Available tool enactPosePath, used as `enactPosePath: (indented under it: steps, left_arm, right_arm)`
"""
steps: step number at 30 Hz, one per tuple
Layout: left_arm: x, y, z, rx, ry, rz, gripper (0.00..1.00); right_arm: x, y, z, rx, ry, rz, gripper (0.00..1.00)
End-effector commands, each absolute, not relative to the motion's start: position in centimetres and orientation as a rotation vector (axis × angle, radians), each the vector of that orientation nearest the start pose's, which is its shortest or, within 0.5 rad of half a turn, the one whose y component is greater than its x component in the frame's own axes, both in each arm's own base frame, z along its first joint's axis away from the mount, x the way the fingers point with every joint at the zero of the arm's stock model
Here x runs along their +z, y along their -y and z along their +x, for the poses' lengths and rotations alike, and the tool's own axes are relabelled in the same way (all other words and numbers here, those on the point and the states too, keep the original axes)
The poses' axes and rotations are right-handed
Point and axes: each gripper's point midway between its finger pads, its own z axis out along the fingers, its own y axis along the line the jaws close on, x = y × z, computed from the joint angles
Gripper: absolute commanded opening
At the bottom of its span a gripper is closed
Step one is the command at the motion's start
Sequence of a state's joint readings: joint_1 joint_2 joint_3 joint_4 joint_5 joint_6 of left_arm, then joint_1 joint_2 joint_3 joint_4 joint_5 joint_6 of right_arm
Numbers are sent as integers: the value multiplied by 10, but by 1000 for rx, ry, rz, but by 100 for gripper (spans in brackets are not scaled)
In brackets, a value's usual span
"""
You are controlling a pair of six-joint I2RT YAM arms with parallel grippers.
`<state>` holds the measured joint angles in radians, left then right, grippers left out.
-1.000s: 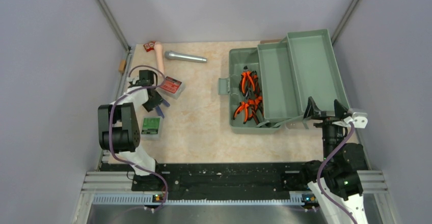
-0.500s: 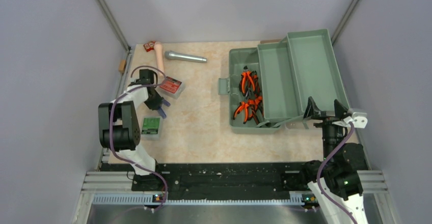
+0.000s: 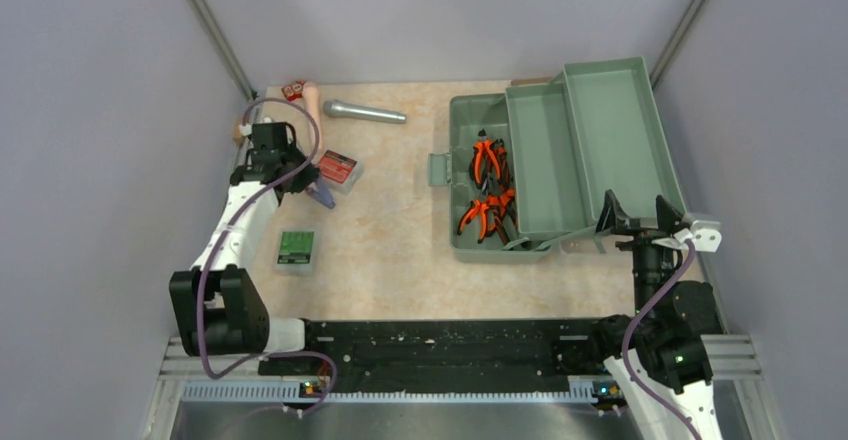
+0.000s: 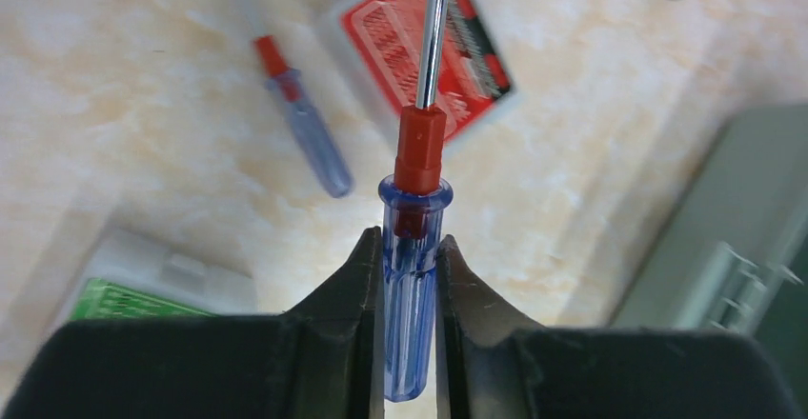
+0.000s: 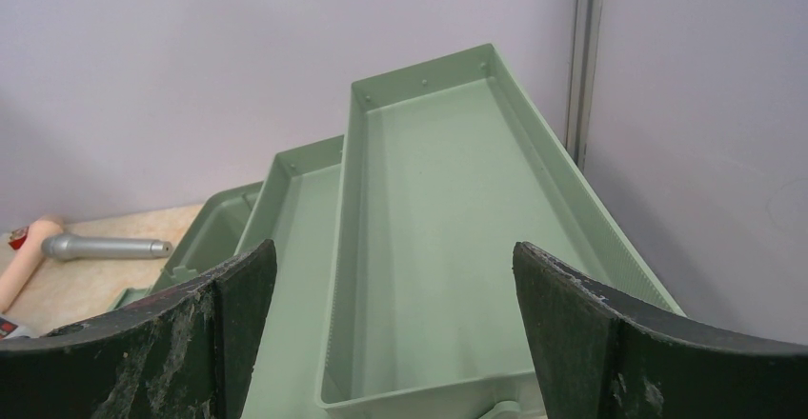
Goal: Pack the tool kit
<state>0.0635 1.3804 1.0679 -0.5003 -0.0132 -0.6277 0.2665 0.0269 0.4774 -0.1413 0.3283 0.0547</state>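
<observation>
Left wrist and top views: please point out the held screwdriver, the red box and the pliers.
held screwdriver [image 4: 412, 248]: left wrist view, on its blue handle.
red box [image 4: 381, 48]: left wrist view, on its red label.
pliers [image 3: 487, 160]: top external view, on the orange handles.

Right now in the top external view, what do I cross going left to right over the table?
green box → red box → orange-handled pliers in the toolbox → right gripper, open. Microphone omitted: it overlaps the red box sideways.
</observation>
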Motion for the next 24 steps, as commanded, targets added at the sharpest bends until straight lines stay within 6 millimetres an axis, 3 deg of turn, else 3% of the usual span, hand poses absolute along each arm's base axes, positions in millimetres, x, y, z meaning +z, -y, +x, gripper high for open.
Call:
enactPosePath:
  steps: [1,12,24]
  left_arm:
    - [219,57,388,-538,-2104,-624,0]
    - [284,188,382,-920,-2005,-347,0]
    - [323,319,369,-1264,-1946,-166,0]
  right_arm:
    - [325,0,197,86,-1231,141,93]
    - [326,0,197,86,-1227,142,93]
    - [326,0,196,88,-1224,144,92]
